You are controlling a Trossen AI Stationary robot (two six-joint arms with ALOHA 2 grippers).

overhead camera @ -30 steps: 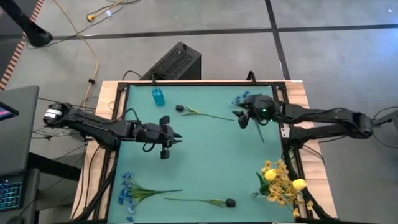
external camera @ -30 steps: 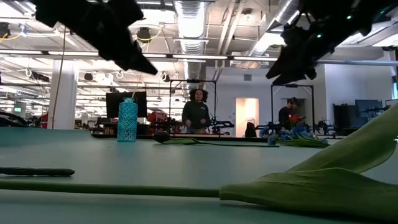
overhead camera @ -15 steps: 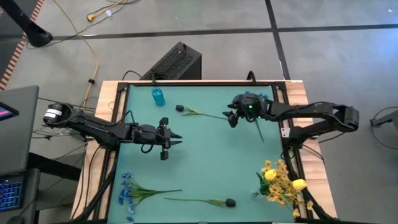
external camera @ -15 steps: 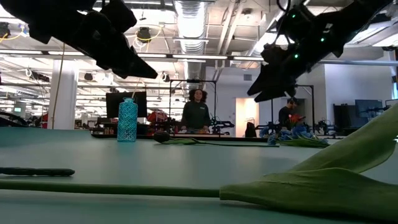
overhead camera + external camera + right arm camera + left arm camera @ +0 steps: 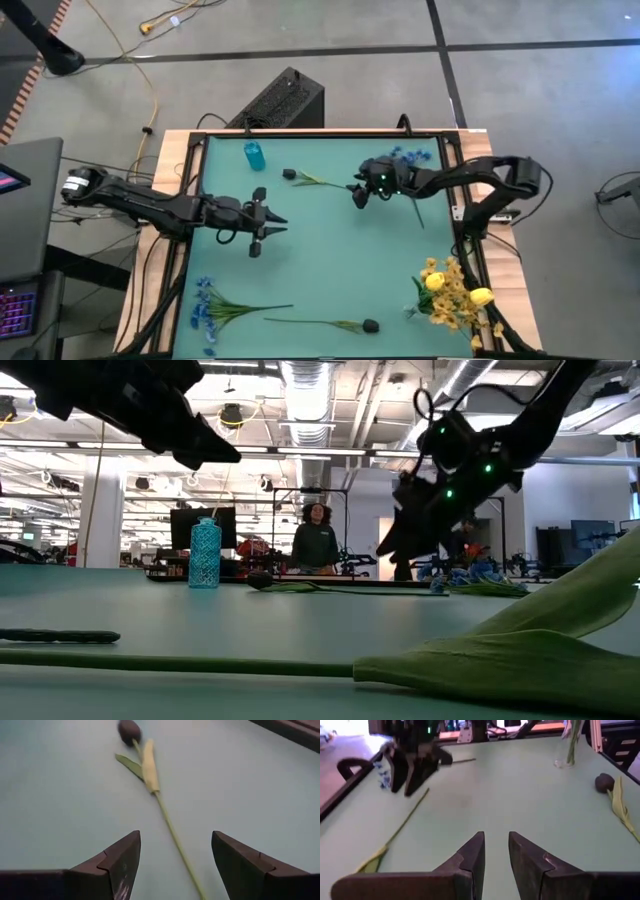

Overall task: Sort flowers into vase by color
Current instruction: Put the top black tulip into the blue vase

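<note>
flowers are seen scattered over the green table mat [image 5: 330,260], the yellow ones already in a clear vase. the right gripper [image 5: 358,193], jaws spread wide and holding nothing, is poised over the thin green stem of a dark-budded artificial sprig [image 5: 318,181] lying at about one o'clock from the mat's centre; in its wrist view the stem [image 5: 172,835] runs between the two dark fingers [image 5: 121,862]. the left gripper [image 5: 262,222], at nine o'clock, is held nearly closed on nothing and appears to wait. the small blue latticed vase [image 5: 254,155] stands at eleven o'clock, well apart from the sprig. a blue blossom sprig [image 5: 212,306] lies at seven o'clock, a second dark-budded stem [image 5: 335,324] at six, the clear vase of yellow blossoms and buds [image 5: 452,291] at four, and another blue cluster [image 5: 408,156] at two.

a miss is judged possible: the stem is thin and flat on the mat, so fingers closed too high could pass over it, or it could roll aside.
</note>
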